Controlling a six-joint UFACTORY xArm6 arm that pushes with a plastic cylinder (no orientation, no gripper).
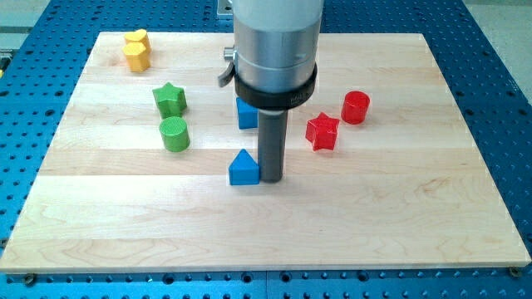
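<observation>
**Blue triangle block against the rod, tip on its right flank**

Blue triangle block (243,169) is the landmark for every position below. It sits on the wooden board (399,216), a little toward the view's bottom from the board's middle.

Largest first: the board lies on a blue perforated table (499,100). The arm's grey cylinder body hangs over the board's middle and hides part of what lies behind it.

My tip (270,179) rests on the board touching, or all but touching, the triangle's right side. So the triangle lies toward the view's left of my tip, apex pointing toward the view's top. No pincer on this rig, only the rod, so nothing is held or released.

Blue cube (244,115): toward the view's top from the triangle, partly hidden by the arm.

Red star (322,132): up and to the view's right, beyond the rod. Red cylinder (356,107) farther that way.

Green cylinder (174,134): up and to the view's left. Green star (169,100) above that.

Yellow block (136,50): well apart, near the board's top left corner; exact shape unclear.
</observation>
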